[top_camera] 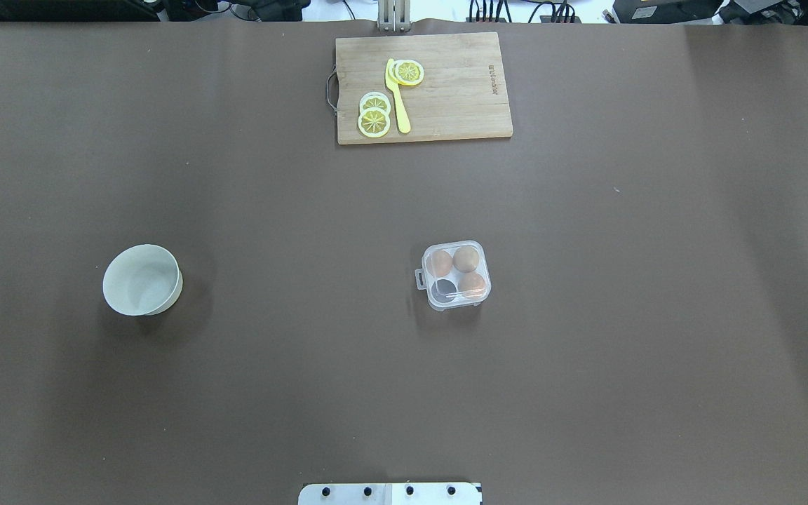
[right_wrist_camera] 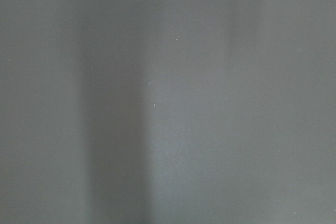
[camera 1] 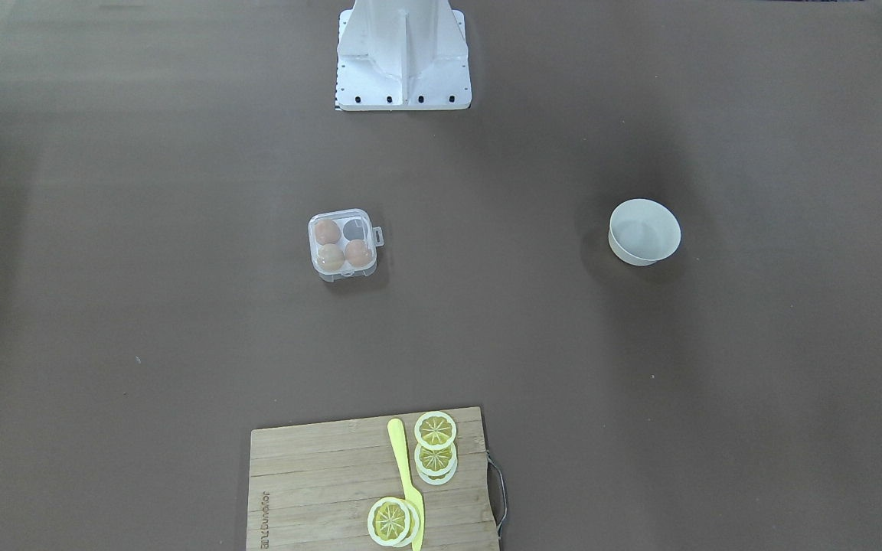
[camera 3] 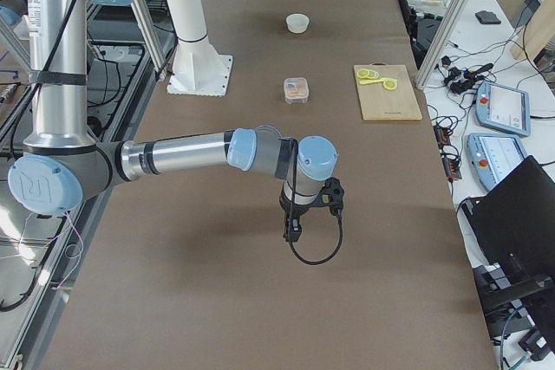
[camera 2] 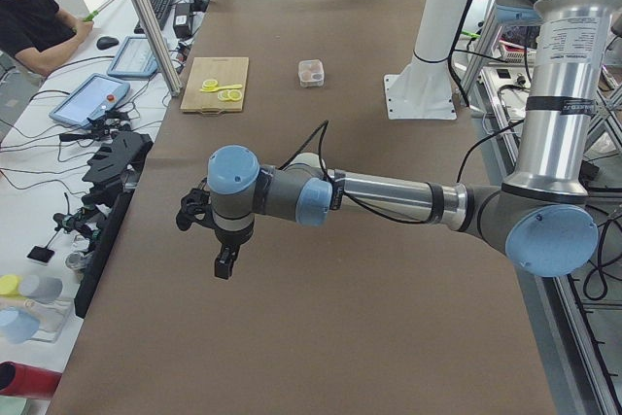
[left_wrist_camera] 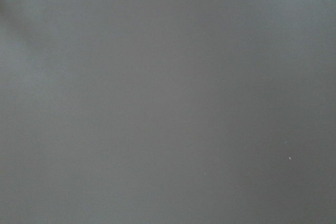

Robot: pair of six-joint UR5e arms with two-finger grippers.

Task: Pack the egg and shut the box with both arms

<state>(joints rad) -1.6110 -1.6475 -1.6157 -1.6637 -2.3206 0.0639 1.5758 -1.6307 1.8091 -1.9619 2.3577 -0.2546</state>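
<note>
The box (camera 1: 343, 245) (top_camera: 456, 275) is a clear four-cell case near the table's middle, and its lid lies down over the cells. Three brown eggs rest inside, among them an orange-brown egg (camera 1: 357, 252) (top_camera: 466, 258). I cannot tell which one is the task's egg. One cell (top_camera: 444, 289) looks empty. Both arms hang far from the box, over bare table at the two ends. The left gripper (camera 2: 224, 264) shows only in the exterior left view and the right gripper (camera 3: 292, 231) only in the exterior right view, so I cannot tell whether either is open or shut. Both wrist views show only table surface.
A round white bowl (top_camera: 142, 279) stands on the robot's left side with nothing in it. At the far edge a wooden cutting board (top_camera: 474, 98) carries lemon slices and a yellow knife (top_camera: 397, 95). The white robot base (camera 1: 403, 57) is bolted at the near edge. A person sits beyond the table in the exterior left view.
</note>
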